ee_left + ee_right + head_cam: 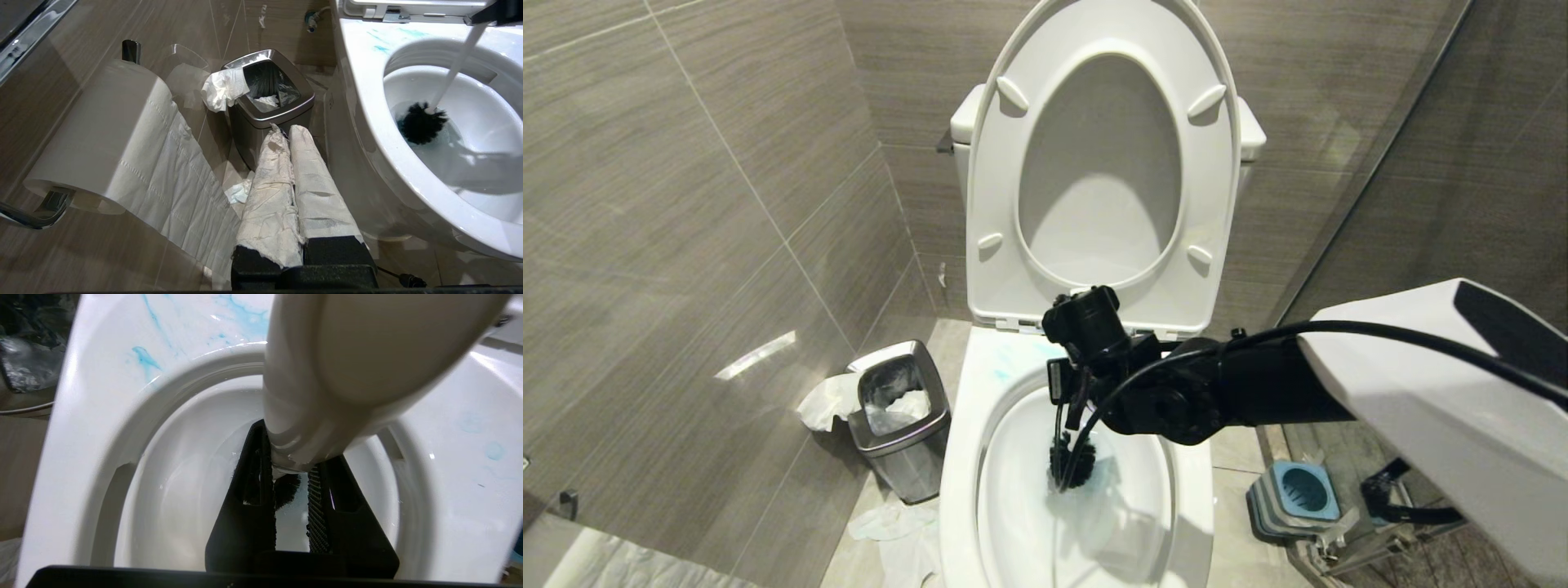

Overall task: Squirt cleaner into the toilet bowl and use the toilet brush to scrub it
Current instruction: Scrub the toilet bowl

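The right gripper (291, 473) pinches the long white plastic toilet brush (423, 122) by its handle, arm reaching in from the right, black bristles in the glossy white toilet bowl (964, 457), clear of its walls. The left gripper (292, 134), pressed together, hangs beside the bowl near a square steel bin (282, 118).

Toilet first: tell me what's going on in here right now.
The right pincer is shut on the toilet brush and has its black bristle head down in the toilet bowl, in the pale blue water. Blue cleaner is smeared on the rim. The seat and lid are up. The left pincer, wrapped in tissue, is shut and parked beside the bowl near the steel bin. The brush holder stands on the floor.
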Robot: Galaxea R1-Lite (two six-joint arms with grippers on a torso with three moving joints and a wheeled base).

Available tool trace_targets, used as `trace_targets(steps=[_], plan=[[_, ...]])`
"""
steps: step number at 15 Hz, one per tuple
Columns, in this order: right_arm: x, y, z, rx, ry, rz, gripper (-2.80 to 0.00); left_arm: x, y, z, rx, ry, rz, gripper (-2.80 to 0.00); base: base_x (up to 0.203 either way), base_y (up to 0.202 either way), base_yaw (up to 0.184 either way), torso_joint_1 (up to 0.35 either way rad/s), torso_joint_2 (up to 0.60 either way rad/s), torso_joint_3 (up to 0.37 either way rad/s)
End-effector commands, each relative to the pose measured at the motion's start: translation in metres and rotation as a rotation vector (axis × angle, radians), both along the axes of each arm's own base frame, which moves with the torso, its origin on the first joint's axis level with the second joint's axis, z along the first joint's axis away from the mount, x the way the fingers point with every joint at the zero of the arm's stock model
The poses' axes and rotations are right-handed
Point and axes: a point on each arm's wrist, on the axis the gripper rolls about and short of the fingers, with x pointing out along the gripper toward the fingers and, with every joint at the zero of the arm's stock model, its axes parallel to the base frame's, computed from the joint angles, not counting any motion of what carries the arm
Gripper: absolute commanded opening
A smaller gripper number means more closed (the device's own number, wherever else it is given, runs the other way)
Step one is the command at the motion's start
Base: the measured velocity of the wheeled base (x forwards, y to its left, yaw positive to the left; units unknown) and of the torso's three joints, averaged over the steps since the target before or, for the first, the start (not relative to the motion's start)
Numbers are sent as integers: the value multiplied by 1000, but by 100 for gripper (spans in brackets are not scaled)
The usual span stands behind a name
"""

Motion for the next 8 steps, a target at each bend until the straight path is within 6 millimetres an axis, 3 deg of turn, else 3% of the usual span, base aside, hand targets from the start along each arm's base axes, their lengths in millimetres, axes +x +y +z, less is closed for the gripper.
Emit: trace_targets(steps=[1, 3, 4, 6, 8], plan=[[16, 11, -43, -38, 36, -10, -280, 0, 0, 0, 0, 0, -1, -280, 0, 0, 0, 0, 0, 0], [19, 9, -47, -42, 37, -26, -280, 0, 0, 0, 0, 0, 0, -280, 0, 0, 0, 0, 0, 0], [17, 7, -38, -33, 24, -32, -280, 0, 0, 0, 0, 0, 1, -280, 0, 0, 0, 0, 0, 0], [3, -5, 8, 16, -32, -34, -280, 0, 0, 0, 0, 0, 0, -280, 0, 0, 0, 0, 0, 0], [-19, -25, 70, 85, -112, -30, -280, 0, 0, 0, 0, 0, 0, -280, 0, 0, 0, 0, 0, 0]])
